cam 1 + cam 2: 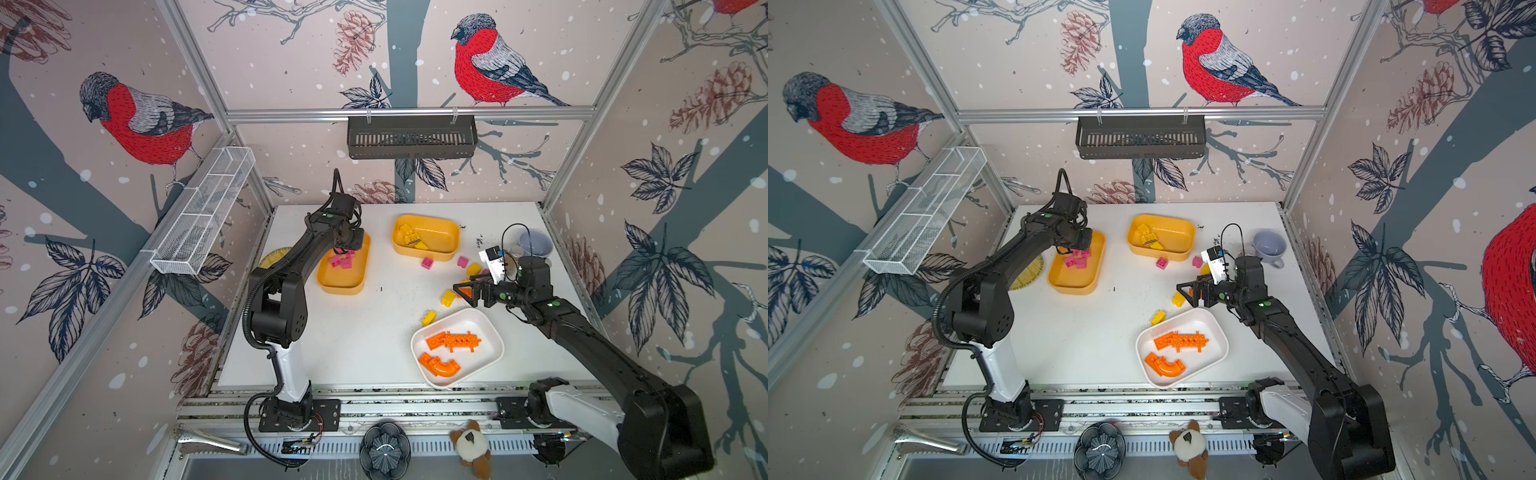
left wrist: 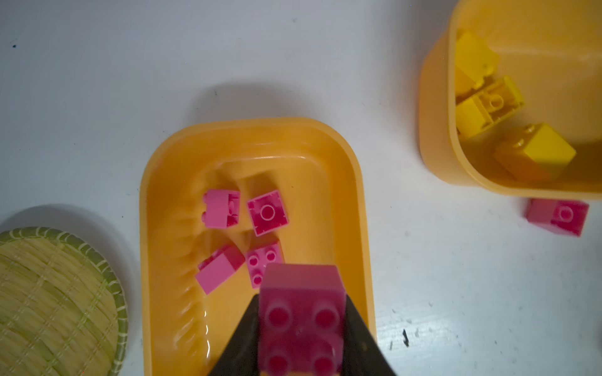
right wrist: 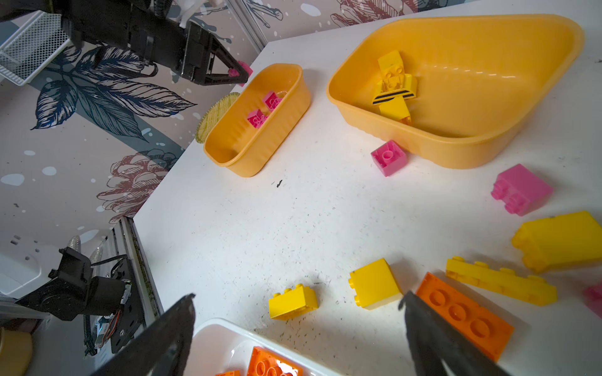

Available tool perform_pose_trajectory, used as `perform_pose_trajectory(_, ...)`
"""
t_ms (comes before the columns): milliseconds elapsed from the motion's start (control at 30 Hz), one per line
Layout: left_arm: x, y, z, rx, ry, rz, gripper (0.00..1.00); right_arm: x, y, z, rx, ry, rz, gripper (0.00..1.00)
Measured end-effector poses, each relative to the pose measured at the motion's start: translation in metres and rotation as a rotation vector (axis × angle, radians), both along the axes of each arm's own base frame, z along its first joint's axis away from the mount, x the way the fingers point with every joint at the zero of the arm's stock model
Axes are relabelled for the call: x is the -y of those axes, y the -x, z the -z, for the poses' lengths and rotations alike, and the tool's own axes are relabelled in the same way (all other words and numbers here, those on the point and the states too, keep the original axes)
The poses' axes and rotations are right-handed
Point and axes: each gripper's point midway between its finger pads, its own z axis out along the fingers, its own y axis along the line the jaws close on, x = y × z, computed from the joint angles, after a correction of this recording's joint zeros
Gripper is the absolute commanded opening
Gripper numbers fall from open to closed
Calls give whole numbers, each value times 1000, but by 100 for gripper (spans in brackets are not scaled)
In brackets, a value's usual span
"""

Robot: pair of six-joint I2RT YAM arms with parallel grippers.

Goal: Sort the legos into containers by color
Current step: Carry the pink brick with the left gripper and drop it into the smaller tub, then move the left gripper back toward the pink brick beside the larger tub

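Note:
My left gripper (image 1: 343, 250) (image 2: 301, 301) is shut on a pink lego cube (image 2: 301, 319) and hangs over the left yellow-orange container (image 1: 340, 291) (image 2: 254, 125), where several pink cubes (image 2: 267, 213) lie. The back yellow-orange container (image 1: 432, 254) holds yellow legos (image 1: 411, 239). Orange legos (image 1: 453, 340) lie in the white container (image 1: 484, 357). Just beyond that white container, my right gripper (image 1: 467, 289) (image 3: 298, 298) stands open and empty above the table. Beside it lie an orange plate (image 3: 462, 314) and yellow blocks (image 3: 292, 301) (image 3: 374, 283). Three pink cubes (image 1: 427, 262) (image 1: 462, 261) lie loose on the table.
A round woven plate (image 1: 274, 255) (image 2: 55, 293) lies left of the left yellow-orange container. A grey-blue bowl (image 1: 536, 243) stands at the back right. More yellow blocks (image 3: 501, 285) (image 3: 558, 239) lie to the left of the right gripper.

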Motion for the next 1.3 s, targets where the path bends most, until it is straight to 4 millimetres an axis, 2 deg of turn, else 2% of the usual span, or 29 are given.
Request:
perform_pose_trajectory(167,-18,-28,22,19,-13,-94,27,-7,2,-1,5,-3,-22,99)
perform_pose_trajectory(333,-21,-56,42,42,-38,-126,29,-10,4,-1,3,-4,-30,99)
perform_pose_trajectory(400,-23,-64,48,47,-53,-137,37,-10,4,-1,5,-3,-27,99)
perform_pose_trajectory(433,-24,-66,50,49,-58,-140,43,-10,4,-1,6,-3,-27,100)
perform_pose_trajectory(467,-26,-69,52,51,-69,-148,53,-10,3,-2,7,-3,-27,99)
perform_pose_trajectory(500,-26,-72,53,53,-74,-151,59,-10,3,-1,7,-1,-25,99)
perform_pose_trajectory(633,-26,-73,52,52,-68,-166,63,-9,3,-1,7,0,-24,99)
perform_pose_trajectory(833,-14,-57,28,52,-54,-135,65,-7,1,0,3,3,-17,99)
perform_pose_trajectory(933,5,-35,17,32,-10,-91,67,-6,-2,2,-4,6,-12,99)
perform_pose_trajectory(1033,37,-12,9,19,34,-35,68,-6,-4,4,-9,9,-12,99)
perform_pose_trajectory(1200,105,31,5,-18,114,75,68,-5,-6,8,-19,12,-6,100)
perform_pose_trajectory(1300,139,52,10,-41,140,124,68,-3,-7,8,-19,13,-2,99)
